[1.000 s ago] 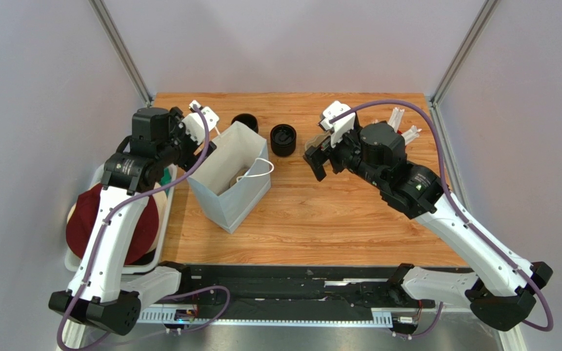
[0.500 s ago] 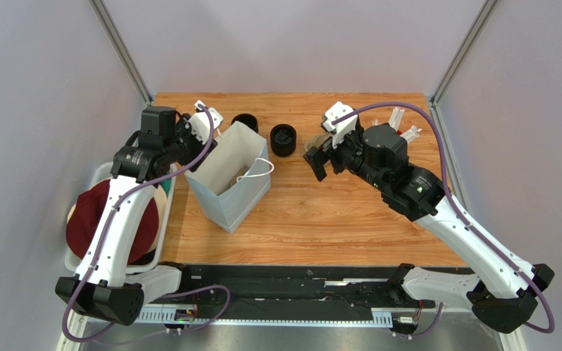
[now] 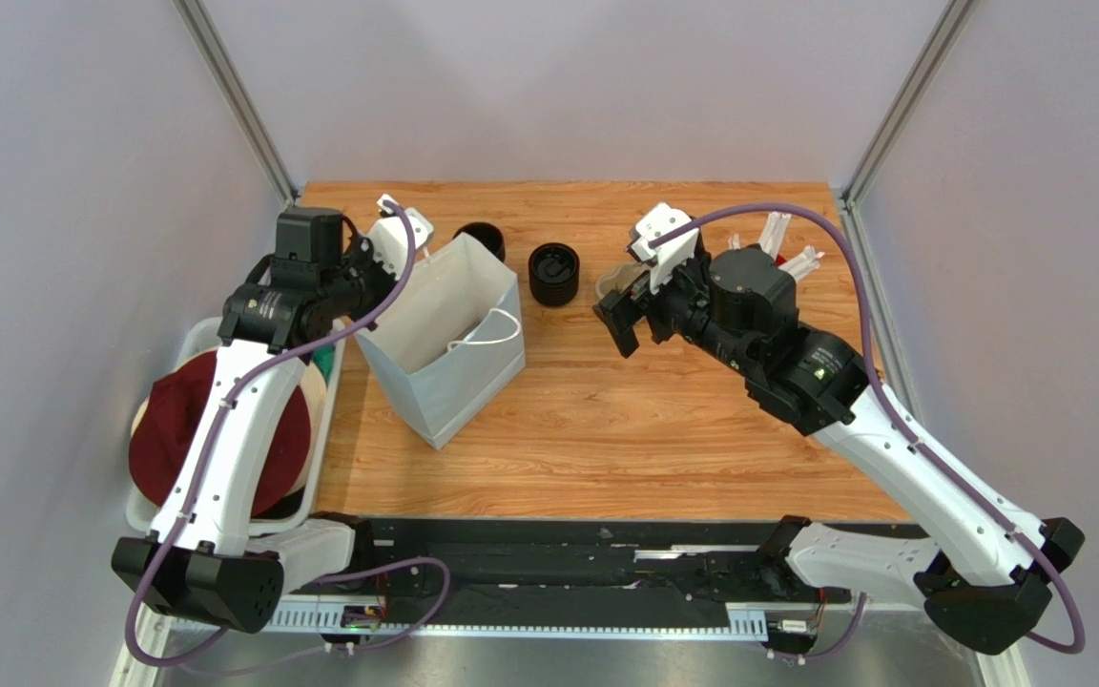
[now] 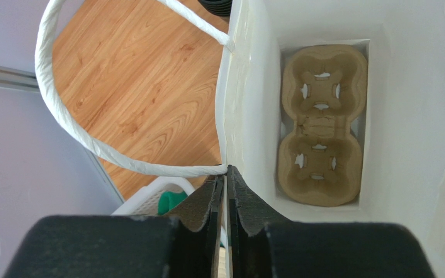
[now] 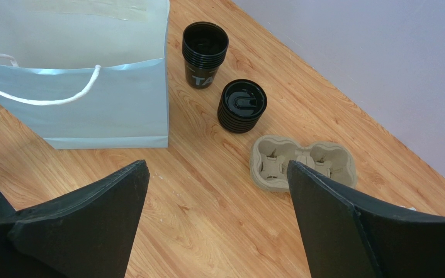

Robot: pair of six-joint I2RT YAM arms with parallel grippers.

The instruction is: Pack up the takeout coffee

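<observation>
Firmly, the left pincer (image 4: 226, 174) clenches the rim of the white paper bag (image 3: 441, 387), whose floor holds a brown pulp two-cup tray (image 4: 322, 124). Beyond the bag's right side, on the wooden counter (image 5: 207, 231), stands the short stack of black takeout cup (image 5: 242, 105) lids, possibly ribbed. Light and crushable, I judge: grip the stack around its sides. The right pincer (image 5: 217, 168) gapes empty.
</observation>
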